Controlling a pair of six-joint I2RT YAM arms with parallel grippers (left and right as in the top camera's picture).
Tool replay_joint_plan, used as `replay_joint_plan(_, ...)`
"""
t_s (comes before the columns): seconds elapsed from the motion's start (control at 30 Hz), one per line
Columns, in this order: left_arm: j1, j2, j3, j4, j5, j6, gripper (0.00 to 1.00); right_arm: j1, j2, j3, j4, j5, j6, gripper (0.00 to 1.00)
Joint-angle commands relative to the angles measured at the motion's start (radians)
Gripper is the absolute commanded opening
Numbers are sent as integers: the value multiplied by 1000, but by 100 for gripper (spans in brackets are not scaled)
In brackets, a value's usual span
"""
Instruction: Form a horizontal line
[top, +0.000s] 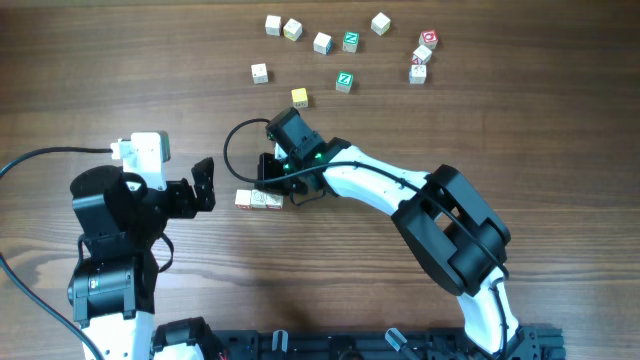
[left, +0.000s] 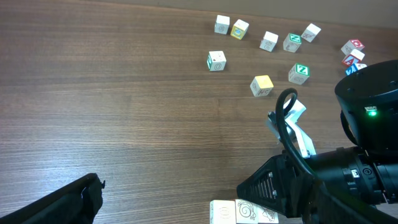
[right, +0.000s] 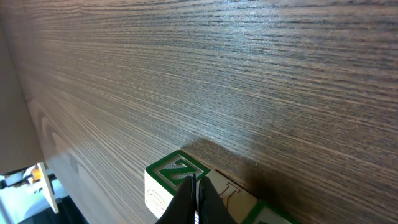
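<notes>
With your right gripper (right: 193, 194) pinched together and empty, nudge the green Z cube (right: 177, 171) gently flush with the row of letter cubes (top: 256, 199), keeping everything straight.

my left arm (top: 120, 215) is bulky black joints with a white base, a white camera block (top: 143, 151) at the wrist and a thin black cable (top: 50, 155). my right arm (top: 375, 185) has white links between black joints, a black cable loop (top: 235, 140) and a green light (top: 316, 156). the right gripper (right: 194, 196) has dark tips.
</notes>
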Motion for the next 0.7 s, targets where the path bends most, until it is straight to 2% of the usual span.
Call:
replay_joint_plan(0.0, 5, 0, 3, 2, -6, 5, 100, 8, 13, -3, -1, -12, 7, 5)
replay_joint_plan(0.67, 5, 0, 3, 2, -6, 5, 100, 5, 13, -3, 19, -28, -23, 4)
